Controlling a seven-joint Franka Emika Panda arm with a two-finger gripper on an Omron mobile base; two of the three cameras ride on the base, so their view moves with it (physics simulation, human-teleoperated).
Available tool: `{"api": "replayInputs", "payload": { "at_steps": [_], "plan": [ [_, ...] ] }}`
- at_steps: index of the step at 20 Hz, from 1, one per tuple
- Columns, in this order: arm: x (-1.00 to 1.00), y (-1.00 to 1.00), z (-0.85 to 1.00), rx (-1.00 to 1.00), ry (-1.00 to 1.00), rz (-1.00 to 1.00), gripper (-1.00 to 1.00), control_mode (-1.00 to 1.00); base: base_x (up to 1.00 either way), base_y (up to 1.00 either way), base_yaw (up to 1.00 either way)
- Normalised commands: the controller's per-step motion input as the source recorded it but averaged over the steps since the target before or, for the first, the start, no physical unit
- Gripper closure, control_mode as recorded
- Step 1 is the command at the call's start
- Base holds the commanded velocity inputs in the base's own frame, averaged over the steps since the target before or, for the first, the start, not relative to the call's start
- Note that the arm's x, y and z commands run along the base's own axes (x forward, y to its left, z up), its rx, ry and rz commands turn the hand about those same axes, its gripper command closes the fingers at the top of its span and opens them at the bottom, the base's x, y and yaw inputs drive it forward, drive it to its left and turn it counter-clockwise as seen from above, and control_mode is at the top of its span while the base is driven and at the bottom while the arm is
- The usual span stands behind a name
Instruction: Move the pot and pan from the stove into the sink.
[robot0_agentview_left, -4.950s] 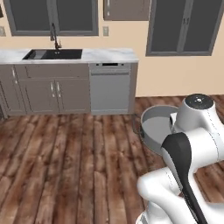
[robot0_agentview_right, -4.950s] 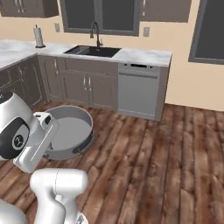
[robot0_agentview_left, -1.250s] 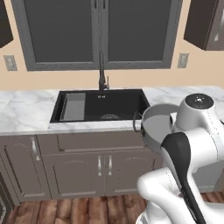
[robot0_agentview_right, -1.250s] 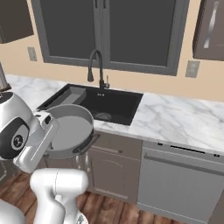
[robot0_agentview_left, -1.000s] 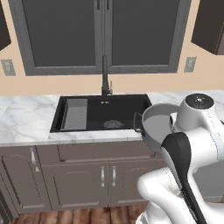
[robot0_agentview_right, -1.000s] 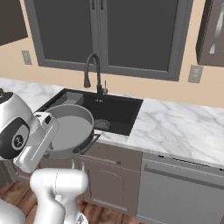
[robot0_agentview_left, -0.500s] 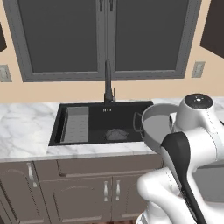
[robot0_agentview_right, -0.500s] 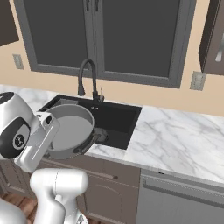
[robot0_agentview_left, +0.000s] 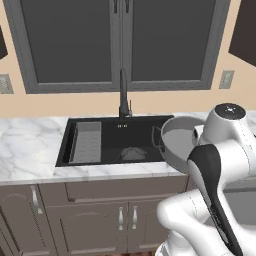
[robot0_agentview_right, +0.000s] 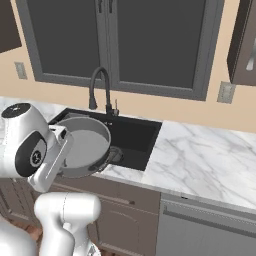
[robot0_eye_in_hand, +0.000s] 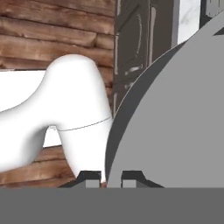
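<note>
The sink (robot0_agentview_left: 115, 145) lies ahead and to the left of the gripper (robot0_eye_in_hand: 110, 178), which pinches the rim of the pot (robot0_agentview_right: 82, 145) held over the tabletop (robot0_agentview_left: 30, 150) edge; next, I think, carry it over the basin and lower it.

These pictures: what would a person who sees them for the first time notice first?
First, the grey pot, roughly upright and held up by the end effector at the counter's front edge. Behind it lies the black sink with its tall dark faucet, under a large window.
</note>
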Motion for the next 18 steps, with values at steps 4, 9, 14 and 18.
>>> {"api": "replayInputs", "payload": {
  "at_steps": [4,9,14,18],
  "plan": [
    [0.21,-0.21,-0.11,0.10,0.00,0.14,1.00,-1.00,0.00,0.00,0.00],
    [0.23,-0.17,-0.12,0.07,0.00,0.12,1.00,-1.00,0.00,0.00,0.00],
    [0.51,0.01,-0.21,0.00,-0.01,0.04,1.00,-1.00,0.00,0.00,0.00],
    [0.73,0.07,-0.21,0.00,0.00,0.02,1.00,-1.00,0.00,0.00,0.00]
  ]
}}
